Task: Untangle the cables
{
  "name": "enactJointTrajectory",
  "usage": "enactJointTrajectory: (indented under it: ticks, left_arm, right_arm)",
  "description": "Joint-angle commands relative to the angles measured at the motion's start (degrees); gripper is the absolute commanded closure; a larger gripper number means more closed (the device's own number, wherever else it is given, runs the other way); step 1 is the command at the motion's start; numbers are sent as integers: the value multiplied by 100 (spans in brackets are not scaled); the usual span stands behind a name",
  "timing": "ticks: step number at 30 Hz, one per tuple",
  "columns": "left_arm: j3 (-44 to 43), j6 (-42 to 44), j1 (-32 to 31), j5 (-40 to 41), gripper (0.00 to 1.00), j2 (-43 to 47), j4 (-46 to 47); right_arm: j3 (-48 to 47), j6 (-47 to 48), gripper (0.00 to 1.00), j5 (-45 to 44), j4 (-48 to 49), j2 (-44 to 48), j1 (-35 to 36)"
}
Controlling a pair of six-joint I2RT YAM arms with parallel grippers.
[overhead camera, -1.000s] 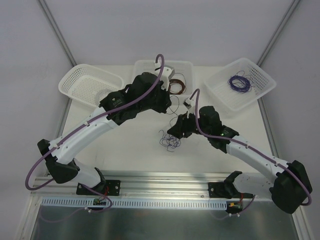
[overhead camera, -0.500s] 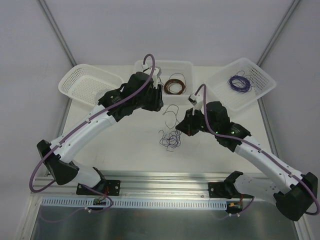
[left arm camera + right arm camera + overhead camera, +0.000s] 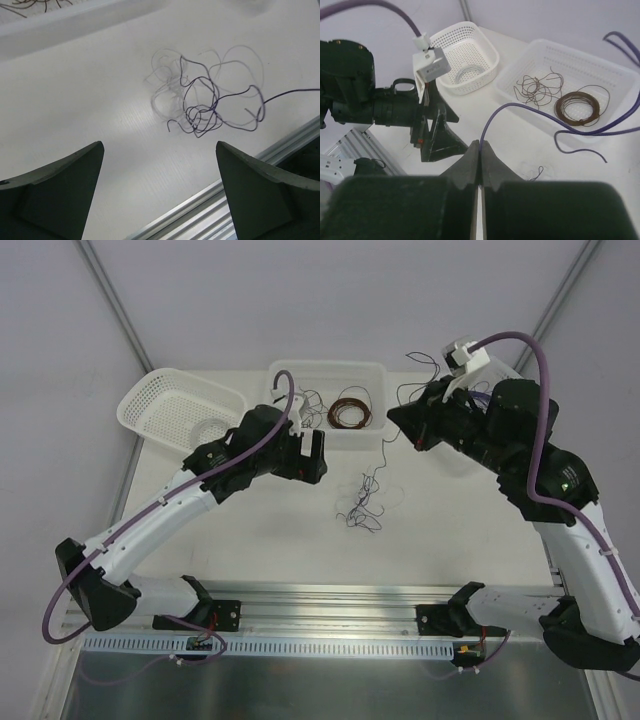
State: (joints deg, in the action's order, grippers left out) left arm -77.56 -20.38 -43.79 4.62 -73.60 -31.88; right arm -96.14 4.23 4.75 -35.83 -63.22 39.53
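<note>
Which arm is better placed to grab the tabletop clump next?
Probably the left gripper: jaws open and empty, facing the cables; the right gripper is shut on a purple strand.

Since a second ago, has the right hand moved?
Yes. The right hand moved away from the near rail and up, pinching a purple cable.

**Left arm** (image 3: 160,515): extends from its base at the near left diagonally toward the far centre, with the forearm well above the table. The left gripper (image 3: 316,454) points right. In the left wrist view its fingers (image 3: 60,192) stand wide apart with nothing between them.

**Right arm** (image 3: 580,530): rises steeply from its base at the near right, elbow high, with the forearm bent back toward the left. The right gripper (image 3: 392,416) is raised at the far side, with its jaws pressed together and pinching a purple strand (image 3: 483,131).
</note>
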Motion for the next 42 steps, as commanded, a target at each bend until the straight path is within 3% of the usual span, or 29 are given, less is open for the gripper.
enactJointTrajectory:
  ticks: [1, 5, 6, 10, 20, 29, 42]
  left_arm:
    - [468, 34, 116, -102, 4, 188, 243]
    - [1048, 34, 125, -452, 4, 460, 760]
    - [1389, -9, 125, -915, 5, 513, 1032]
    - [2217, -255, -58, -1543, 9, 681, 2456]
    - [3641, -387, -1095, -174, 14, -57, 6137]
    - [3599, -756, -1711, 1004, 18, -813, 6984]
    - [3107, -862, -2371, 1937, 18, -1560, 7134]
  right_arm:
    - [-545, 219, 99, -440, -319, -234, -138]
    - [-819, -185, 99, 25, 22, -340, -332]
    - [-810, -273, 99, 121, 50, -357, -332]
    - [-592, -605, 99, 96, 94, -524, -323]
    - [375, -1397, 99, -246, 709, -218, -323]
    - [824, -1785, 99, -756, 815, 20, -297]
    - [1009, -1926, 99, -1257, 824, 91, -42]
